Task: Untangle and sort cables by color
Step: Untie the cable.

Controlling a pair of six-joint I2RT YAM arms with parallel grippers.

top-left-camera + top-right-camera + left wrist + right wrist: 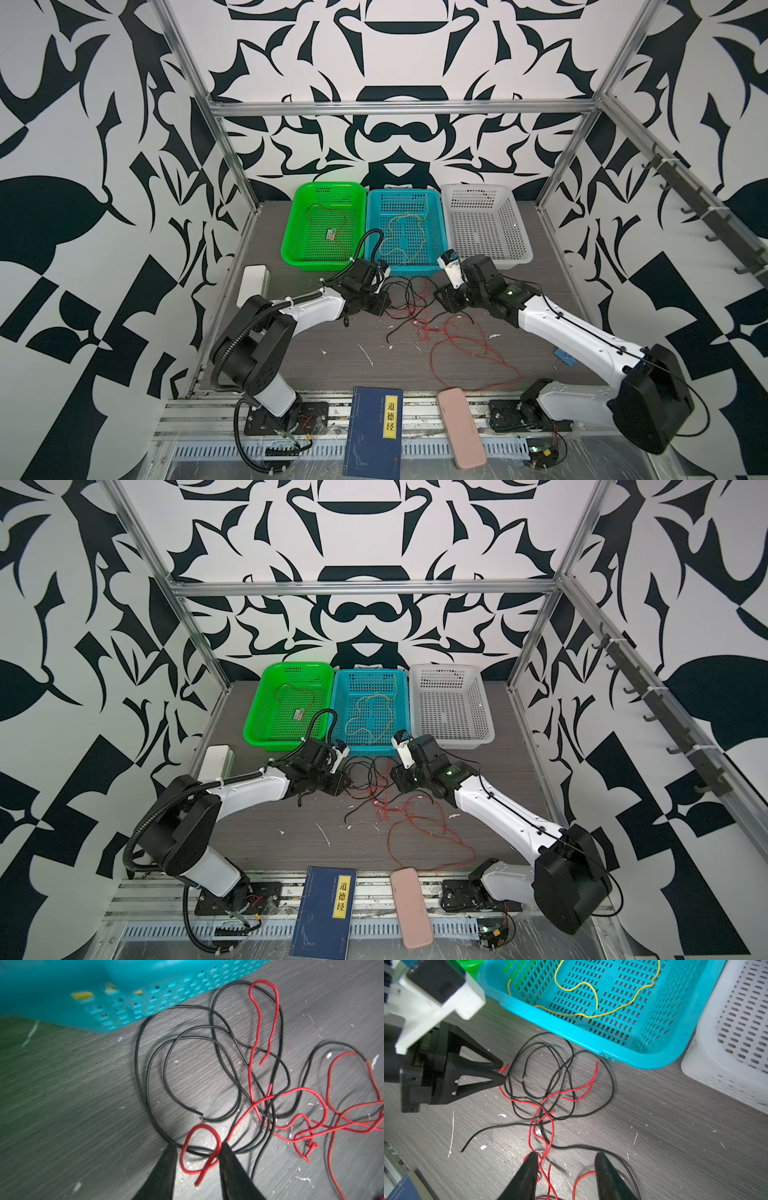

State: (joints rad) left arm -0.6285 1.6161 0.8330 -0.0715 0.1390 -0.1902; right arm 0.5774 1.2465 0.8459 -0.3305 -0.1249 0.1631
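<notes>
Three baskets stand in a row at the far edge of the table (pixel 332 365), side by side: a green basket (pixel 330 185), a blue basket (pixel 401 192) in the middle, and a white basket (pixel 517 237). In the green basket a thin reddish cable (pixel 344 218) curls loosely beside a small circuit board (pixel 330 235). In the blue basket a yellow cable (pixel 596 1001) lies looped over the perforated floor. Just in front of the blue basket, on the bare table, red cables (pixel 252 1059) and black cables (pixel 612 1084) lie tangled, crossing one another many times. One long red strand (pixel 515 374) trails in wide curves toward the near edge. The left gripper (pixel 198 1148) sits low at one side of the tangle with its jaws partly apart, straddling a small red loop (pixel 202 1125) near a cable's end. One finger (pixel 226 1153) touches that loop and the other stands just beside it, so the loop is enclosed but not pinched. The right gripper (pixel 566 1155) sits at the opposite side of the tangle with its jaws wider apart. Red strands run along the table between its fingers, close against one finger (pixel 529 1167), and a black strand curves past the other. It has hold of nothing.
</notes>
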